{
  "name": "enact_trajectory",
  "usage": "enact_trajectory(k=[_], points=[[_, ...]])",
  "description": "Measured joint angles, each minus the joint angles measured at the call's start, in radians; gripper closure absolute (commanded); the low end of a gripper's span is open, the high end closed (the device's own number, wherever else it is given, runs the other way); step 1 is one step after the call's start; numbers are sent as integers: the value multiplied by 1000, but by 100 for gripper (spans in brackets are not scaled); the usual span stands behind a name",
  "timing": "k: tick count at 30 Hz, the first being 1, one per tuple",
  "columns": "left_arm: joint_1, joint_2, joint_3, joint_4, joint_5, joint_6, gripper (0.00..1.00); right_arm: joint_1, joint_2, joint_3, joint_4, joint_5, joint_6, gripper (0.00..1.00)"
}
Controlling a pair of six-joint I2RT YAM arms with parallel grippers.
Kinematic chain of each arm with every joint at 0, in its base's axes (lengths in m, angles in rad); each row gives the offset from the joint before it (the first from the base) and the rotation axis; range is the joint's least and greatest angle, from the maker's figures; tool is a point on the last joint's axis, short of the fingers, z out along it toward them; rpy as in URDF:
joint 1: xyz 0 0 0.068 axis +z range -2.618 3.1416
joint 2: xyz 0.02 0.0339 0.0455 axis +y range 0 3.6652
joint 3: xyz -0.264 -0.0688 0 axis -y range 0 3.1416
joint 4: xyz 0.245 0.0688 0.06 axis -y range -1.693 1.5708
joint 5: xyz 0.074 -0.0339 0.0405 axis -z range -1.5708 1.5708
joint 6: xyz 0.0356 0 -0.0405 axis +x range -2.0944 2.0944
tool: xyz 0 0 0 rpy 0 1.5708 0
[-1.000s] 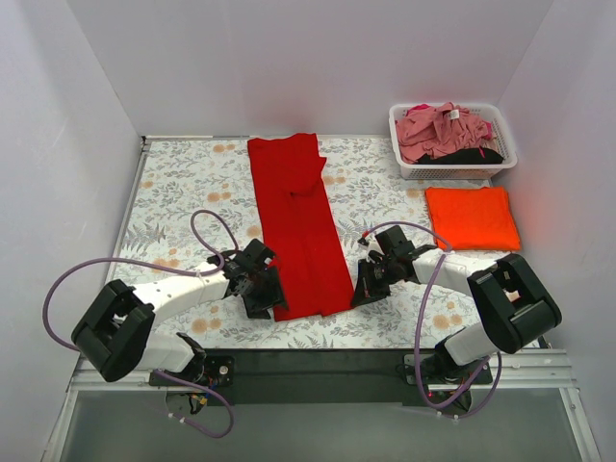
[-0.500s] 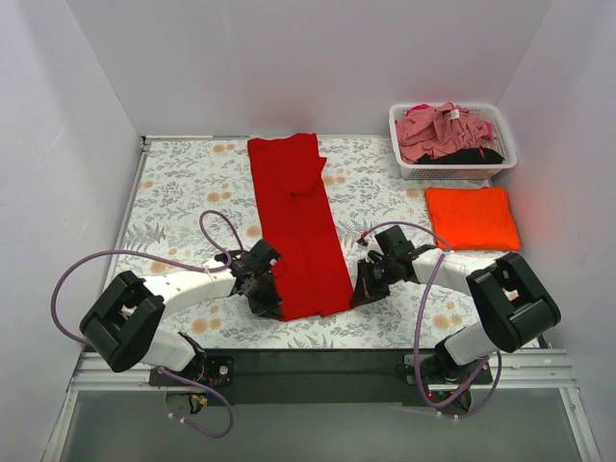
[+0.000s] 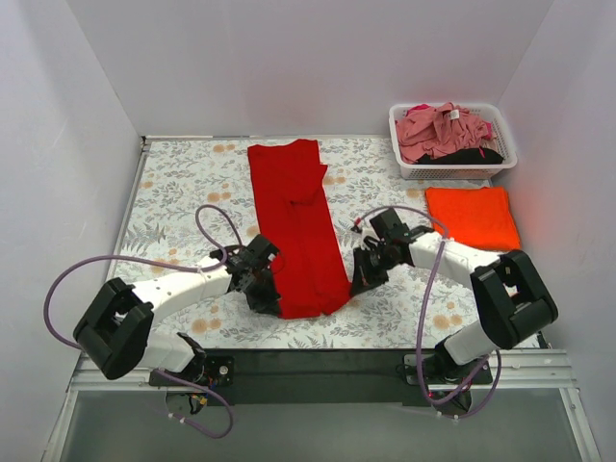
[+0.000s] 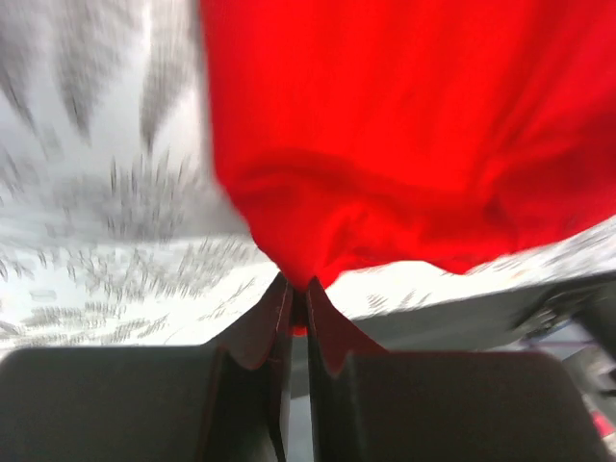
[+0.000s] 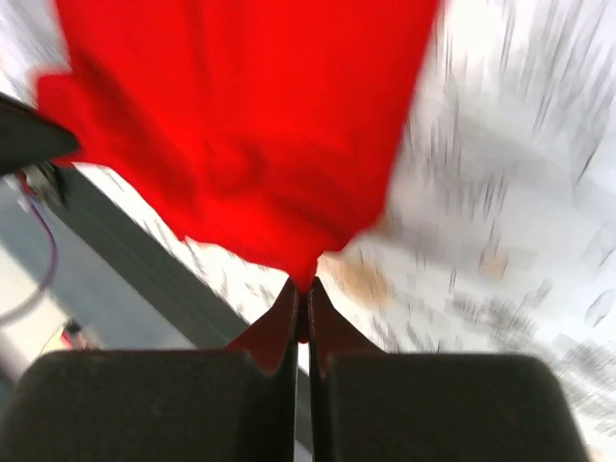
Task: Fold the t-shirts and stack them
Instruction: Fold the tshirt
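One white lattice basket [image 3: 508,157] sits well to the right of the red t-shirt's [image 3: 298,226] far end. Inside it, a crumpled dusty pink t-shirt [image 3: 438,130] is heaped on top, and a black t-shirt [image 3: 478,154] shows beneath it along the near wall.

The orange t-shirt [image 3: 472,217] is folded into a flat square, right of the red t-shirt's middle and apart from it.

The red t-shirt lies as a long narrow strip on the floral-clothed surface [image 3: 178,183], running from far to near. Its near end is bunched and puckered.

The left gripper [image 3: 272,301] is at the red t-shirt's near left corner. Its jaws are closed tight, with a pinch of red cloth between the tips. The right gripper [image 3: 357,284] is at the near right corner, jaws likewise clamped on a tuft of the hem.

Purple cables [image 3: 214,226] loop over both arms on either side of the red t-shirt. Neither lies on it.

Both wrist views are motion-blurred, so the cloth's detail is unclear.
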Motion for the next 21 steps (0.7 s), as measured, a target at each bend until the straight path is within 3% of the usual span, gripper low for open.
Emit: enact_trajectory(k=[11, 21], points=[[336, 268, 370, 80, -63, 203, 100, -57, 329, 580, 5, 39, -37, 99], [425, 441, 484, 198, -109, 316, 100, -91, 522, 781, 50, 75, -81, 99]])
